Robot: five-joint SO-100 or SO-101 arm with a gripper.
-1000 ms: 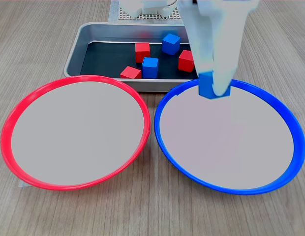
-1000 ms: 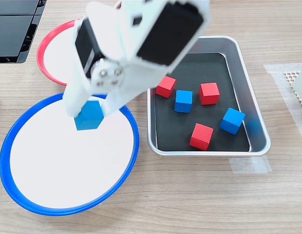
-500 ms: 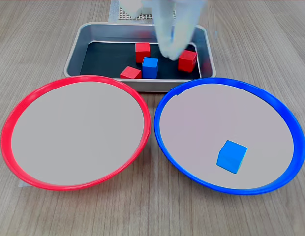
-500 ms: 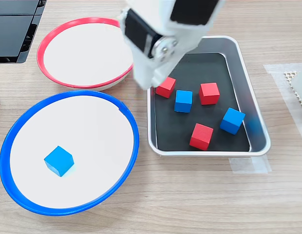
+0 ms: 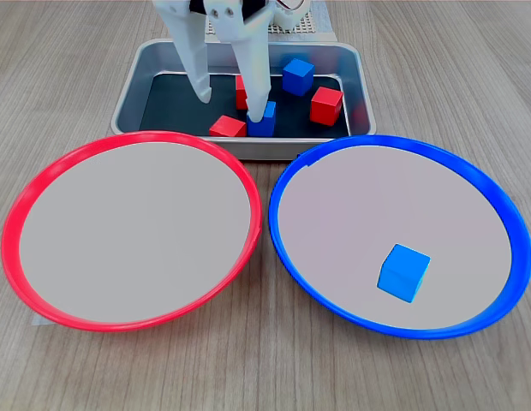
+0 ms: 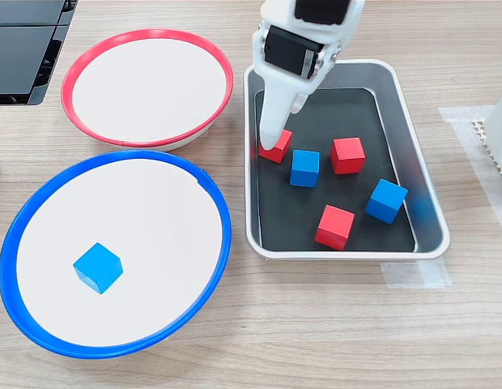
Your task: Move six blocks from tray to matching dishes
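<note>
So in the first exterior view the gripper (image 5: 233, 101) hangs spread apart over the tray (image 5: 128, 90), straddling a red block (image 5: 227, 127); one blue block (image 5: 403, 272) sits in the blue dish (image 5: 497, 205). Second exterior view: red dish (image 6: 77, 69) far left, five blocks in the tray.

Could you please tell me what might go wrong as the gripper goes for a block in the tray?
1. The open gripper straddles a red block with a blue block close beside it. One finger looks to be right at the blue block and may knock it or pinch both.
2. The red block lies near the tray wall and skewed to it, so a finger could hit the wall or the grip could slip.
</note>
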